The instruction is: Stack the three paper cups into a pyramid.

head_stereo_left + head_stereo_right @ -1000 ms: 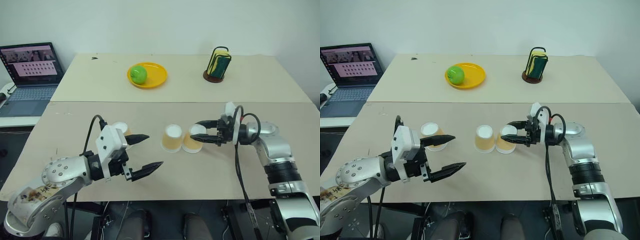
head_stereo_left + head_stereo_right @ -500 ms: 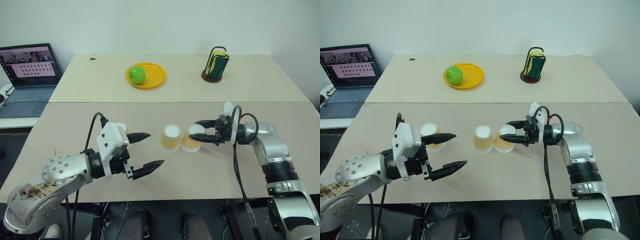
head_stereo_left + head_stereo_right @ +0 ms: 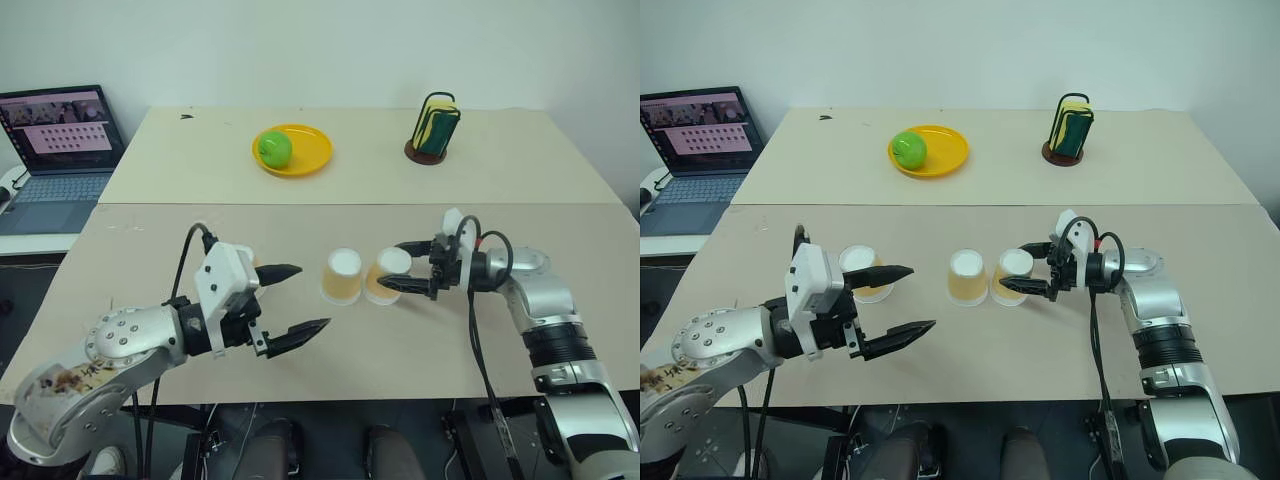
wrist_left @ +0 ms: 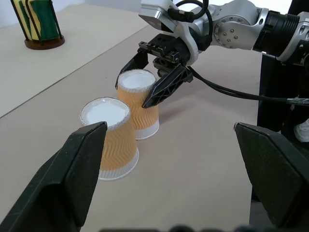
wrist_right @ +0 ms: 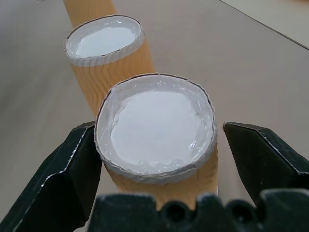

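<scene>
Beige tabletop [image 3: 330, 380] fills the scene, with a second table pushed up behind it along a seam. Two paper cups stand upside down and side by side near the middle: the middle cup [image 3: 343, 276] and the right cup [image 3: 387, 275], touching or nearly so. The right gripper [image 3: 404, 267] reaches in from the right, its jaws spread wide around the right cup, with a gap showing on both sides. The third cup [image 3: 862, 271] stands apart on the left, partly hidden behind the left gripper [image 3: 296, 300], whose jaws gape wide and hold nothing. On the far table sit a yellow plate [image 3: 312, 155] with a green apple [image 3: 275, 149], and a sponge holder [image 3: 436, 130] to the right. A laptop [image 3: 60, 150] stands open at far left.
</scene>
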Controlling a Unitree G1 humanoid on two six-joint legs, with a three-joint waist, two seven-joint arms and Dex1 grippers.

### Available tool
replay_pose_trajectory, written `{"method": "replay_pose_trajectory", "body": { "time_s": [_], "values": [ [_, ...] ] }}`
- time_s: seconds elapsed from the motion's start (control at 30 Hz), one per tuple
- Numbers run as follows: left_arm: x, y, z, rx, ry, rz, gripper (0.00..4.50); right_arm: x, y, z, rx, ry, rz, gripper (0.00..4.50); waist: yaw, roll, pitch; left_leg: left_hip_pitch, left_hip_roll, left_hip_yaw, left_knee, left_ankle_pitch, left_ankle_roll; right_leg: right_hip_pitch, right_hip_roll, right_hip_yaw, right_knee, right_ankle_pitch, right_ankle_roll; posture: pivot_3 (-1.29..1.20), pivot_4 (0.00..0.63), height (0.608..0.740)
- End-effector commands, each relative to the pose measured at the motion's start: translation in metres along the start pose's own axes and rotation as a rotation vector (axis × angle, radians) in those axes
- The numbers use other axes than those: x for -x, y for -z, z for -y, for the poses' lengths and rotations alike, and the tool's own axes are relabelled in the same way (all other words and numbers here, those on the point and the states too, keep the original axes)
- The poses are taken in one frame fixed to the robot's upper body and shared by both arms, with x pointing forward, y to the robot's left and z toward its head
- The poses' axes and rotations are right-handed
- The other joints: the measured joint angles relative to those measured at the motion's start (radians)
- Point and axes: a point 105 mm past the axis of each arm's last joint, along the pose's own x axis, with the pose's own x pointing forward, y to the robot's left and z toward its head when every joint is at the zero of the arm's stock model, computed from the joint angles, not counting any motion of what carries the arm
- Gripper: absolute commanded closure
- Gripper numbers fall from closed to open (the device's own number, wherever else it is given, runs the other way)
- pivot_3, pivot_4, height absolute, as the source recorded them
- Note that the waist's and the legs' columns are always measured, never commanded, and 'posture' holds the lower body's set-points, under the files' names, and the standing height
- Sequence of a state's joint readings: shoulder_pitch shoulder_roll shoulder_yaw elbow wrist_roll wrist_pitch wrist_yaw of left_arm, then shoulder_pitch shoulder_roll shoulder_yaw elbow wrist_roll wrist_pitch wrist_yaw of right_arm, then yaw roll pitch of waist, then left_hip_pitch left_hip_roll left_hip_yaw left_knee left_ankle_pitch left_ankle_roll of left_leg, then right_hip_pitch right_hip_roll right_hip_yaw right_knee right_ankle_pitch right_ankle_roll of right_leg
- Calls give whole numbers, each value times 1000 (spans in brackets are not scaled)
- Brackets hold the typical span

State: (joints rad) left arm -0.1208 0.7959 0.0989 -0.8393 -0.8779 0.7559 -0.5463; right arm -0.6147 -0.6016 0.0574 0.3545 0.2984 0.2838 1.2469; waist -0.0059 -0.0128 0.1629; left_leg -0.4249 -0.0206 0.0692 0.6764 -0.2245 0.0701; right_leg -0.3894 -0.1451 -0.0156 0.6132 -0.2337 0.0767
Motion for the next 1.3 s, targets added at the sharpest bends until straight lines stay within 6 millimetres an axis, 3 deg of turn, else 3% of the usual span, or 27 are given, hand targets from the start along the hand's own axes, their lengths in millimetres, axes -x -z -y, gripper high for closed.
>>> {"method": "replay_pose_trajectory", "body": {
  "time_s": [0.03,0.23,0.67,0.8,0.97,1.03,1.1,1.17,1.3],
  "values": [
    [3,-6,3,-45,4,25,0,14,-11,-2,14,-4,29,49,2,0,0,0,0,0,0,0,0,0,0,0,0,0,0,0,150,726],
    [3,-7,4,-45,5,30,0,21,-6,-10,1,-9,13,49,5,0,0,0,0,0,0,-1,0,0,0,0,0,0,0,0,150,726],
    [3,-6,4,-45,-2,31,0,67,20,6,-45,164,-70,49,13,0,0,0,0,0,0,-2,3,0,-1,0,0,0,0,0,150,726],
    [4,-5,2,-48,-12,30,0,95,22,11,-30,257,-123,49,20,0,0,0,0,0,0,-2,4,0,-1,0,-1,0,0,0,150,726],
    [8,2,-1,-32,-43,19,0,118,-9,-15,31,197,-134,49,21,1,0,-1,0,0,0,-3,5,0,-1,0,-2,0,0,0,150,726],
    [9,3,-5,-30,-75,19,0,124,-41,-40,74,97,-99,49,17,1,0,-1,1,0,0,-5,9,0,-2,0,-1,0,0,0,150,726],
    [10,2,-13,-38,-138,35,0,118,-71,-71,126,-33,-30,49,15,3,2,-1,2,0,0,-6,9,0,-2,0,-1,0,0,0,150,726],
    [11,-2,-26,-88,-248,54,0,111,-89,-82,160,-65,32,49,14,2,1,0,4,0,0,-6,8,1,-1,1,-1,0,-1,0,150,726],
    [19,-14,-59,-140,-603,156,0,95,-96,-89,188,-58,59,49,22,-3,1,2,3,-2,1,-10,3,1,-3,0,-4,0,-1,0,150,726]
  ]
}}
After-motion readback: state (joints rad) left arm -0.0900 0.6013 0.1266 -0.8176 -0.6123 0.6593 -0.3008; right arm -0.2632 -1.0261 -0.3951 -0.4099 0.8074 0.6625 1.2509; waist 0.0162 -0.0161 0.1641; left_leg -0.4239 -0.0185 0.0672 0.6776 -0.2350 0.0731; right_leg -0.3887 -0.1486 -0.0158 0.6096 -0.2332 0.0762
